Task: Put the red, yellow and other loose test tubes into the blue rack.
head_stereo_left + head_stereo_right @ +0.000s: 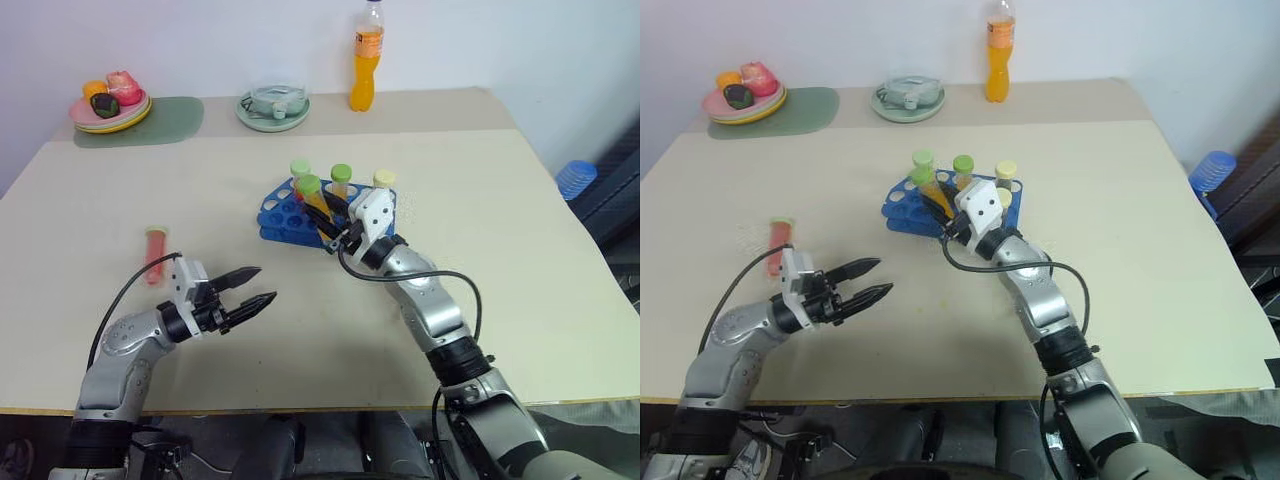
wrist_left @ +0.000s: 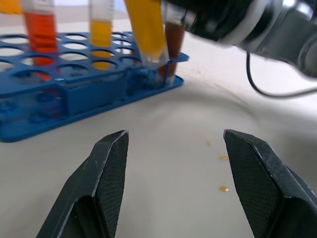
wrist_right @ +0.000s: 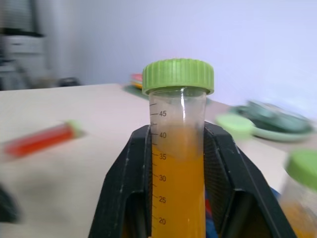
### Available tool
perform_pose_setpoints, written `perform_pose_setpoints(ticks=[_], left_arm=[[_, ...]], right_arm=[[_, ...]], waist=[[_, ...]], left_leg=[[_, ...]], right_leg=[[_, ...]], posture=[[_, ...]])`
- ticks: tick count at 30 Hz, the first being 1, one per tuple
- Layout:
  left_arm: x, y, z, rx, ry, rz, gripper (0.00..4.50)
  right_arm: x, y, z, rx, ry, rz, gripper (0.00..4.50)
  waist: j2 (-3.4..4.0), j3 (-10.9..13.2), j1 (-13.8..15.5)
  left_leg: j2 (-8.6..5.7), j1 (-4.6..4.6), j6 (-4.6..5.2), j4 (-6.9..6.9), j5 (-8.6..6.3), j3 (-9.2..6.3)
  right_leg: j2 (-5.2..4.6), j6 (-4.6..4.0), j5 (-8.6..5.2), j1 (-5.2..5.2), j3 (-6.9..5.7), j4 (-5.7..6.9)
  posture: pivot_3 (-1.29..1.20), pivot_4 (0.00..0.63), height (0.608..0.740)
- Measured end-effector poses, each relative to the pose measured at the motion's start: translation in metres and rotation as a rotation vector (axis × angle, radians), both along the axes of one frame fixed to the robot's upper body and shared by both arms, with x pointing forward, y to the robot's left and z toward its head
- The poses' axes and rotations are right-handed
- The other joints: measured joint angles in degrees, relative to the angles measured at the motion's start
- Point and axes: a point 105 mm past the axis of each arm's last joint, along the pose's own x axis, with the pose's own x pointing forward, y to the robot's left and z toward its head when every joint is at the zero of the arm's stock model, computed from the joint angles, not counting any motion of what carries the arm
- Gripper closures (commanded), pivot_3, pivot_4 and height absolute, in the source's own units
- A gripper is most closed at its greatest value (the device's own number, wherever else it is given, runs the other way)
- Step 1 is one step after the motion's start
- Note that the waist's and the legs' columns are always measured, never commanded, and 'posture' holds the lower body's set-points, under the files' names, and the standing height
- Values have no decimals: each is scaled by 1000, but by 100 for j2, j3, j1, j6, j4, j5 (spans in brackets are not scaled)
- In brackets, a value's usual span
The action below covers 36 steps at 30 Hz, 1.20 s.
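Note:
The blue rack (image 1: 285, 215) sits mid-table with four tubes standing in it: an orange-red one (image 2: 42, 29), a yellow one (image 2: 101, 29) and two with pale yellow caps. My right gripper (image 3: 178, 144) is shut on a yellow tube with a green cap (image 1: 308, 185). This tube is tilted over the rack, its lower end (image 2: 154, 58) at a hole by the rack's corner. A red tube (image 1: 154, 255) lies loose on the table to the left. My left gripper (image 1: 262, 284) hovers open and empty between the red tube and the rack.
Along the far edge stand a tall orange drink bottle (image 1: 366, 70), a round pale-green dish (image 1: 273, 108) and a plate of food (image 1: 110, 108) on a green mat (image 1: 165, 122). Small orange drops (image 2: 223, 158) dot the table near the rack.

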Motion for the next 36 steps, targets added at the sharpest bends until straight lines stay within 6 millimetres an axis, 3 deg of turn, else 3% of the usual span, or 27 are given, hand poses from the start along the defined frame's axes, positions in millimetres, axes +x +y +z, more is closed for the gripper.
perform_pose_setpoints(ticks=[10,36], left_arm=[[2,11,5,5,-17,40,1370],[1,19,8,-9,-8,85,1370]], right_arm=[[7,2,-4,18,-105,-108,3618],[15,3,-14,139,-110,-242,3618]], waist=[[1,0,-11],[3,-2,-21]], left_leg=[[1,4,-2,-1,1,-2],[1,16,-2,-1,1,-2]], right_leg=[[4,0,0,3,0,1],[6,0,0,11,1,6]], posture=[[0,150,740],[0,150,740]])
